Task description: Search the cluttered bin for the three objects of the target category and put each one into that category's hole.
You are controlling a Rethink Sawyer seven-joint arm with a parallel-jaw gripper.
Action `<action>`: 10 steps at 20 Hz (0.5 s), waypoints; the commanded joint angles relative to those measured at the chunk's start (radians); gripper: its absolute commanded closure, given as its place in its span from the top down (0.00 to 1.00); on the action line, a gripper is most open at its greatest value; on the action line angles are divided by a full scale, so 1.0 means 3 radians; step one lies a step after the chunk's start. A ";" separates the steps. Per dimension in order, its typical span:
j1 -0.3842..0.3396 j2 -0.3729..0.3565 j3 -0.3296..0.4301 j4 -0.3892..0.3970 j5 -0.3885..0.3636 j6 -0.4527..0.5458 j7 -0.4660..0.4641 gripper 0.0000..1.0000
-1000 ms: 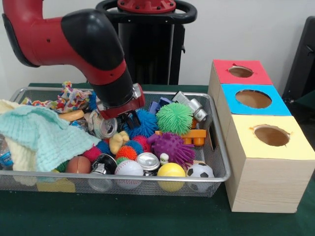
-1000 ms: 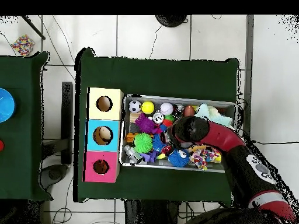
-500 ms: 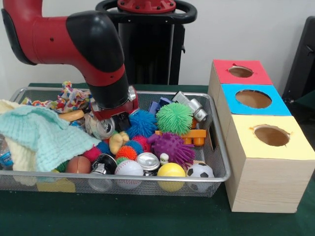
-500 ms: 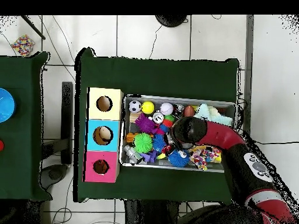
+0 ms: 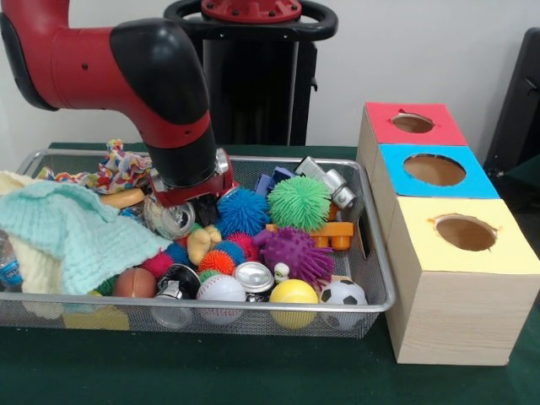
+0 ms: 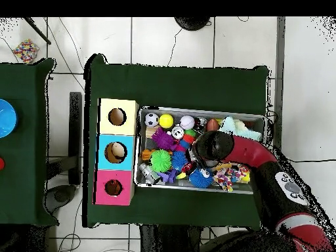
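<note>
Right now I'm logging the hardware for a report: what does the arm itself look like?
The arm has glossy red rounded shells joined by a bulbous black elbow cover. A red band and a metallic silver ring sit above the small dark end effector. In the overhead view, white round markings show on a black link. No loose cables show.

Your red and black arm (image 5: 126, 76) comes in from the left in the front view, bends at the black elbow and points down. The gripper (image 5: 192, 205) hangs low under the wrist; its state you cannot tell from here.
</note>
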 commanded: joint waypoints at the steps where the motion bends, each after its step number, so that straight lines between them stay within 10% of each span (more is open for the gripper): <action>1: -0.0169 0.0125 0.0154 -0.0080 0.0003 -0.0442 0.0197 0.00; 10: -0.0090 0.0086 0.0072 -0.0110 -0.0064 -0.0419 0.0213 0.00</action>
